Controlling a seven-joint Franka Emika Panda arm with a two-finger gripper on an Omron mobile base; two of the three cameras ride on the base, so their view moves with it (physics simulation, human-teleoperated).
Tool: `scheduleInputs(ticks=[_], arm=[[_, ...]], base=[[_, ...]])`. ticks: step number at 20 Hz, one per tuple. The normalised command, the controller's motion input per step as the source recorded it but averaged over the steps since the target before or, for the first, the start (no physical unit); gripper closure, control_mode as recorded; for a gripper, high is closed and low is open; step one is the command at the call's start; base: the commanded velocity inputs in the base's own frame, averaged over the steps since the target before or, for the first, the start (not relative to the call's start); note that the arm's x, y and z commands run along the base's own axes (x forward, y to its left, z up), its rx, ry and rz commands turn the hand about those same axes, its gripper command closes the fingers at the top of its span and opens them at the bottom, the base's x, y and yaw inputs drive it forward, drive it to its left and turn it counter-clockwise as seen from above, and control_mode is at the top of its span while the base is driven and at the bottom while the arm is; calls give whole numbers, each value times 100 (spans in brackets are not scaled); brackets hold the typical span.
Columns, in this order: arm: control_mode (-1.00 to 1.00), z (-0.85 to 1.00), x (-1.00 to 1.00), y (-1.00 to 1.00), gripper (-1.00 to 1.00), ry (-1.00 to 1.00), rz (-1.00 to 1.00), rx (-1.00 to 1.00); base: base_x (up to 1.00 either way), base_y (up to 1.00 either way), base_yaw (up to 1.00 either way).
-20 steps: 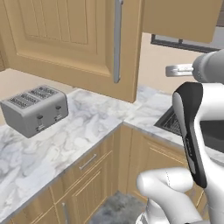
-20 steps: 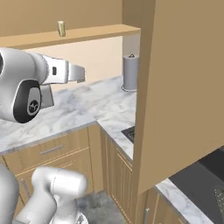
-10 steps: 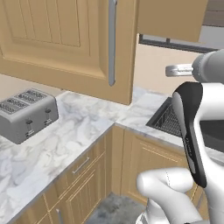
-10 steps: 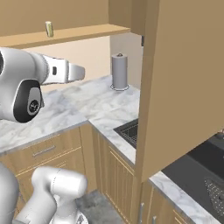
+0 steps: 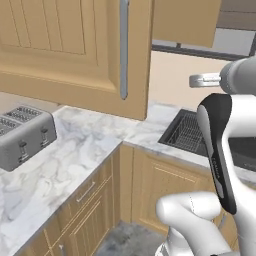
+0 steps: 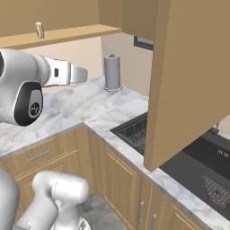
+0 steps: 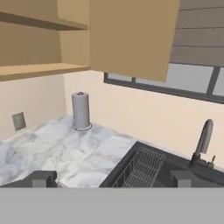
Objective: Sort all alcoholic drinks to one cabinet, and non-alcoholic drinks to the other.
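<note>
Hovering wide open, gripper [image 7: 111,179] faces open cabinet [image 7: 131,39] above sink [image 7: 144,168]

A marbled grey-white bench [image 5: 75,165] carries a grey toaster [image 5: 22,135] and an upright paper-towel roll [image 6: 112,72]; a dark sink [image 7: 166,175] sits set into it.

Wall cabinet [image 5: 75,50]: light wood, matt, panelled door; its bar handle [image 5: 124,47] reads as dull grey metal. Open cabinet door [image 6: 186,76] above the sink: plain tan, smooth, no gloss. Counter [image 5: 75,155] below the cabinet: white-grey veined marble, slight sheen. Toaster [image 5: 22,135] on that counter: brushed grey metal. Base cabinets [image 6: 121,179] under the counter: same light wood, matt. Sink [image 7: 175,175]: dark, matt, with wire rack [image 7: 142,168]. Paper towel roll [image 7: 81,111] on the counter: grey, smooth. Faucet [image 7: 203,140] at the sink: dark grey, satin.
</note>
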Motion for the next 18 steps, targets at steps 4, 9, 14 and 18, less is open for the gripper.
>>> scheduleInputs(ticks=[4, 9, 14, 18], arm=[[100, 0, 0, 0, -100, 0, 0, 0], [100, 0, 0, 0, -100, 0, 0, 0], [100, 0, 0, 0, -100, 0, 0, 0], [100, 0, 0, 0, -100, 0, 0, 0]], base=[[-47, 3, -20], [-53, 3, -19], [-51, 0, -18], [-50, 0, -18]])
